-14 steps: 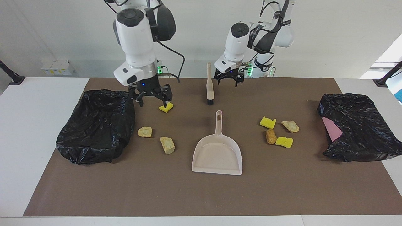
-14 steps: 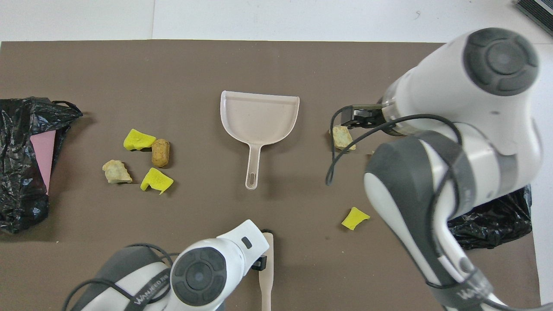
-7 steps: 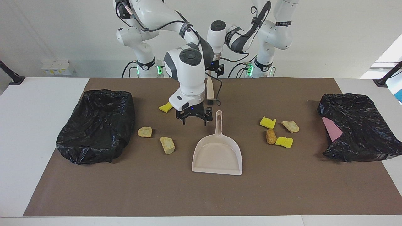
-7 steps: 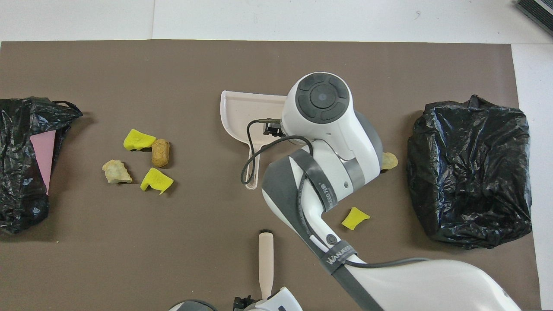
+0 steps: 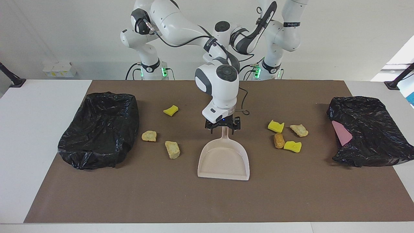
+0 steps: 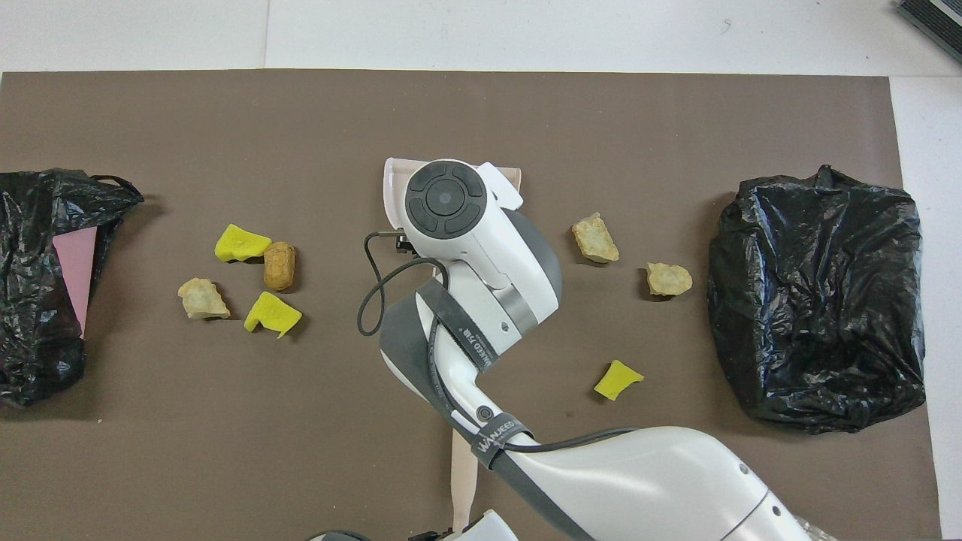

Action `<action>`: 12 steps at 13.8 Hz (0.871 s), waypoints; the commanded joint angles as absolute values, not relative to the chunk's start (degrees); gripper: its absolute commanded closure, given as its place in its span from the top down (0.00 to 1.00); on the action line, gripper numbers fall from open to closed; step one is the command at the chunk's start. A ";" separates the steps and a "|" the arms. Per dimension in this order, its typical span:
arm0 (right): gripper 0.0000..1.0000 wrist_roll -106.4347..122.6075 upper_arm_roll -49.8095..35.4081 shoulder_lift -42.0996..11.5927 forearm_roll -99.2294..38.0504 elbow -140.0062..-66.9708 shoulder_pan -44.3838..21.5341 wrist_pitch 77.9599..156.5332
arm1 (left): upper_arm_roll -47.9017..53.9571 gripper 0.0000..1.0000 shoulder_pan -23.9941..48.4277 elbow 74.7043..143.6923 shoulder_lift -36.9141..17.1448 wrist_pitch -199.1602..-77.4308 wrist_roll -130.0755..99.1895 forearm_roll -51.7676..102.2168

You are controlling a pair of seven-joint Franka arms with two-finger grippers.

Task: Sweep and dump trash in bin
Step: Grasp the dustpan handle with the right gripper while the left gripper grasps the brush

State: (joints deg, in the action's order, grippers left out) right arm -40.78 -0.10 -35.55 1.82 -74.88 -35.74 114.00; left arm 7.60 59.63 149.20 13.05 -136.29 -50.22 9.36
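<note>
Facing view shows us the right gripper (image 5: 222, 127) has swung across to the dustpan (image 5: 223, 160) handle, fingers wide astride it (no grip yet). The left gripper (image 6: 440, 536) has closed at the brush (image 6: 463, 481). The trash (image 5: 292, 146) lies unswept on the table (image 5: 207, 200).

Three yellow sponge pieces (image 5: 170, 110), four tan bread lumps (image 5: 172, 149), two black bags (image 5: 98, 129), one dustpan (image 5: 224, 160), one brush (image 6: 464, 481)
</note>
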 commanded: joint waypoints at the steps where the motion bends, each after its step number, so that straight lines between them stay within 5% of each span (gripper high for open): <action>1: 0.95 -42.27 -0.09 -37.62 1.94 -73.82 -37.70 114.34 | 6.42 0.00 60.30 150.91 15.56 -134.48 -50.71 10.28; 12: 0.74 -43.42 -0.09 -35.42 -0.70 -79.72 -38.23 115.49 | 6.06 0.00 52.66 150.56 20.03 -124.64 -50.10 10.20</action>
State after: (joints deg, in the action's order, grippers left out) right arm -41.96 0.05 -37.02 0.26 -77.20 -38.55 114.01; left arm 5.90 54.15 149.22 17.04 -126.62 -50.55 9.37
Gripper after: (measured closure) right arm 0.207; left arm 0.740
